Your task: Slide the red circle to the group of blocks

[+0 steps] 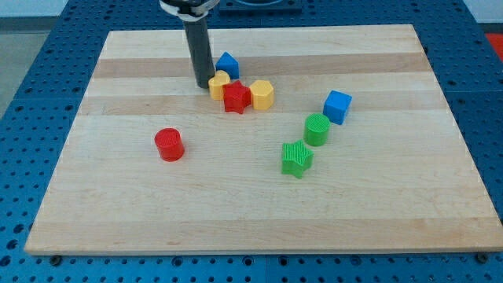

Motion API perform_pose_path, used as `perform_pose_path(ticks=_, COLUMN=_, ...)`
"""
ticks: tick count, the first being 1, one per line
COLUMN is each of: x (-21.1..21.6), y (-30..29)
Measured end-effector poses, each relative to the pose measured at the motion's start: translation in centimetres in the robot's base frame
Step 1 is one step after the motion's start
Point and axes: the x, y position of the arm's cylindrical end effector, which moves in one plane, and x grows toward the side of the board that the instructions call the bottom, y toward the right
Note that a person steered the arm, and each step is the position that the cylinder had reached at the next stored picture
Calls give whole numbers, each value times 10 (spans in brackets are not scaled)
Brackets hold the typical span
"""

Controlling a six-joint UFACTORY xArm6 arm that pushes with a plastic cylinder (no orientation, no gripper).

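While my tip (pixel 202 84) — a bare rod, gripping nothing — is touching the far cluster's left edge, the red circle (pixel 169 145) is sitting well apart, near-left; I'm judging it best circling behind before pushing.

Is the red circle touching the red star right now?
No, the red circle sits alone toward the view's left, well apart from the red star in the cluster beside my tip.
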Motion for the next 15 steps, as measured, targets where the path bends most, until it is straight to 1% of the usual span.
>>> perform_pose_path(ticks=1, x=0, y=17)
perform_pose_path(ticks=2, x=6, y=18)
perform_pose_path(ticks=3, x=11, y=-17)
perform_pose_path(ticks=4, x=22, y=-66)
perform_pose_path(ticks=5, x=62, y=-90)
perform_pose_path(ticks=7, x=139, y=-95)
perform_pose_path(ticks=8, x=155, y=-86)
perform_pose_path(ticks=12, x=143, y=-25)
perform_pose_path(ticks=15, x=105, y=-12)
